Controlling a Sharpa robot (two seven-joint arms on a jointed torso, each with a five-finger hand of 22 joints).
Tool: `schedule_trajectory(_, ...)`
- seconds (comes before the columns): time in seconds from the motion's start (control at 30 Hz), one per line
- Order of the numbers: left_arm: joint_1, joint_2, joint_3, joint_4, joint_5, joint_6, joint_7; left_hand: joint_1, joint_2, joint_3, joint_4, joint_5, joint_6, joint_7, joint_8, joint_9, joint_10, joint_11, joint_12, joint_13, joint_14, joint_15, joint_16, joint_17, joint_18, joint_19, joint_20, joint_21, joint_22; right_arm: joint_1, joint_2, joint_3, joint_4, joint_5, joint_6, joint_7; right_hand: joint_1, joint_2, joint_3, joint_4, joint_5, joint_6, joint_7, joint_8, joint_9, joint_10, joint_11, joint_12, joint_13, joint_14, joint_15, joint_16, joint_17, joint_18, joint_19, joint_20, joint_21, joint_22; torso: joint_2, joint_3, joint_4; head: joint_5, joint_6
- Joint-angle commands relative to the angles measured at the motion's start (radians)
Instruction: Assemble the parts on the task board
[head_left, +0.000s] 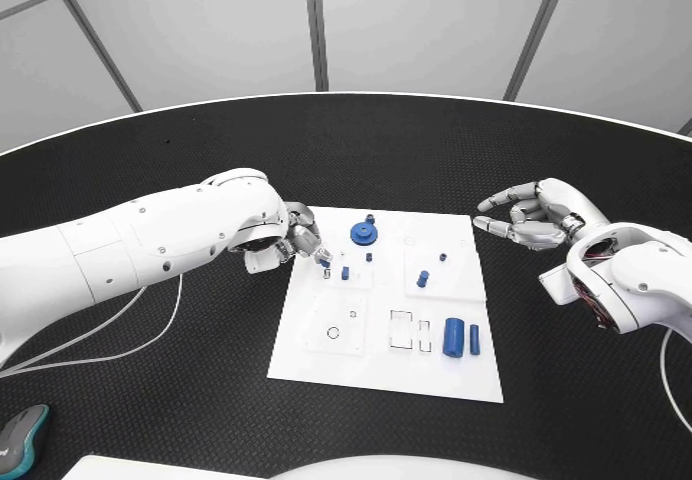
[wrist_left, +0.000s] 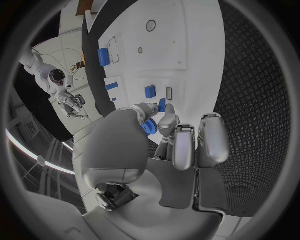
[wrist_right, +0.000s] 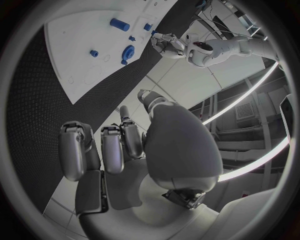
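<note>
**Three cameras, one white board**

Head view: high up, looking down at the task board (head_left: 389, 345) between both hands. Left wrist view: right behind the left hand (wrist_left: 169, 150), close above the board (wrist_left: 181, 45). Right wrist view: behind the right hand (wrist_right: 125, 150), off beside the board (wrist_right: 75, 50). Board shared by all three.

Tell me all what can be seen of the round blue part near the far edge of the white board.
The round blue part is a disc, gear-like, with a small knob rising from its middle; it looks like matte plastic. It stands on the task board near the far edge, toward the left side. Nothing holds it: the left hand is just beside it, the right hand is off the board.
</note>
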Motion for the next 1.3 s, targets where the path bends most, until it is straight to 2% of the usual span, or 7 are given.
schedule_trajectory(0.03, -0.006, -0.002, -0.001, 0.005, -0.012, -0.004, 0.001, -0.003, 0.002, 0.101, -0.096, 0.002, 0.006, -0.005, 0.006, 0.036, 0.006, 0.003, 0.005, 0.001, 0.072, -0.006, -0.001, 0.156, -0.013, 0.005, -0.001, 0.005, 0.001, 0.000, 0.001, 0.000, -0.001, 0.000, 0.000, 0.000, 0.003, -0.003, 0.001, 0.005, 0.005, 0.008, 0.000, 0.004, -0.001, 0.002, -0.007, 0.005, 0.106, 0.085, -0.007, -0.006, 0.177, 0.012, 0.056, -0.008, -0.005, 0.184, 0.001, 0.0003, 0.0002, 0.000, -0.002)
schedule_trajectory(0.37, -0.020, -0.003, -0.001, 0.020, -0.046, -0.008, -0.001, -0.007, -0.001, 0.107, -0.098, 0.002, 0.007, -0.006, 0.007, 0.037, 0.010, 0.002, 0.008, 0.005, 0.072, -0.006, -0.001, 0.156, -0.014, 0.007, -0.001, 0.007, 0.006, 0.000, 0.005, 0.000, -0.004, 0.000, 0.002, 0.001, 0.004, -0.003, 0.001, 0.005, 0.006, 0.009, 0.000, 0.004, -0.001, 0.002, -0.007, 0.005, 0.106, 0.085, -0.007, -0.006, 0.177, 0.012, 0.056, -0.008, -0.005, 0.183, 0.002, 0.0003, -0.0019, 0.002, -0.005)
schedule_trajectory(0.6, -0.021, -0.004, -0.001, 0.023, -0.050, -0.008, -0.002, -0.007, -0.001, 0.107, -0.098, 0.002, 0.007, -0.006, 0.007, 0.037, 0.010, 0.002, 0.008, 0.005, 0.072, -0.006, -0.001, 0.156, -0.014, 0.007, -0.001, 0.007, 0.006, 0.000, 0.005, 0.000, -0.005, 0.000, 0.003, 0.001, 0.004, -0.003, 0.001, 0.005, 0.006, 0.009, 0.000, 0.004, -0.001, 0.002, -0.007, 0.005, 0.106, 0.085, -0.007, -0.006, 0.177, 0.012, 0.056, -0.008, -0.005, 0.183, 0.002, -0.0009, 0.0010, 0.000, -0.009)
schedule_trajectory(0.77, -0.021, -0.004, -0.001, 0.027, -0.051, -0.003, -0.004, -0.007, -0.001, 0.107, -0.098, 0.002, 0.007, -0.006, 0.007, 0.037, 0.010, 0.002, 0.008, 0.005, 0.072, -0.006, -0.001, 0.156, -0.014, 0.007, -0.001, 0.007, 0.006, 0.000, 0.006, 0.000, -0.006, 0.000, 0.003, 0.001, 0.004, -0.002, 0.001, 0.006, 0.008, 0.009, 0.000, 0.005, -0.001, 0.003, -0.007, 0.006, 0.107, 0.085, -0.007, -0.006, 0.177, 0.012, 0.056, -0.008, -0.006, 0.183, 0.002, 0.0001, -0.0001, 0.002, -0.015)
schedule_trajectory(1.3, -0.022, -0.005, -0.001, 0.020, -0.051, 0.007, -0.012, -0.010, -0.006, 0.114, -0.103, 0.002, 0.009, -0.007, 0.009, 0.038, 0.011, 0.001, 0.008, 0.003, 0.072, -0.007, -0.001, 0.156, -0.014, 0.007, -0.001, 0.007, 0.006, 0.000, 0.006, 0.000, -0.006, 0.000, 0.004, 0.000, 0.004, -0.002, 0.001, 0.006, 0.008, 0.009, 0.000, 0.005, -0.001, 0.003, -0.007, 0.006, 0.107, 0.085, -0.007, -0.006, 0.177, 0.012, 0.056, -0.008, -0.006, 0.183, 0.002, 0.0005, -0.0005, 0.002, -0.016)
